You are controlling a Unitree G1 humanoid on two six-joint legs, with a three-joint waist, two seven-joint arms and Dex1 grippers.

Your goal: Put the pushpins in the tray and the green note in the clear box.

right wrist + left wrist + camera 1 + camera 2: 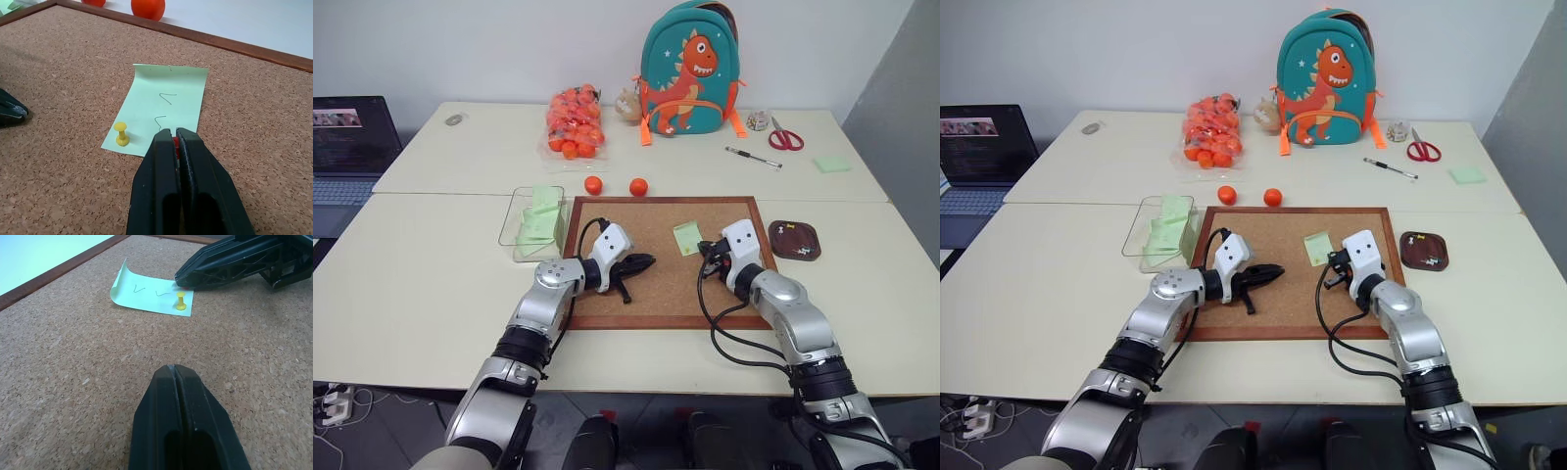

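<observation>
Cork board [656, 284] is shown framed in wood, with the green note [164, 107] pinned near its far right part. Two pins are seen at the note's near edge: a yellow pin [121, 133] standing upright, and a red pin [175, 143] glimpsed between the closed fingers of the right gripper [175, 134]. The red pin is judged to be gripped, so the step in hand is taken to be pulling the first pin from the note. A straight lift off the board is called for next, then a carry to the tray [794, 240], which lies just beside the board's right edge with pale pins already in it. The note cannot be freed until the yellow pin is also drawn. The clear box [517, 227] stands at the board's left edge, with green slips inside.

The right arm is reached forward over the board's right side, gripper angled slightly down and inward at the note. The left gripper [644, 261] is held clenched and empty low over the board's middle, pointed toward the note.
</observation>
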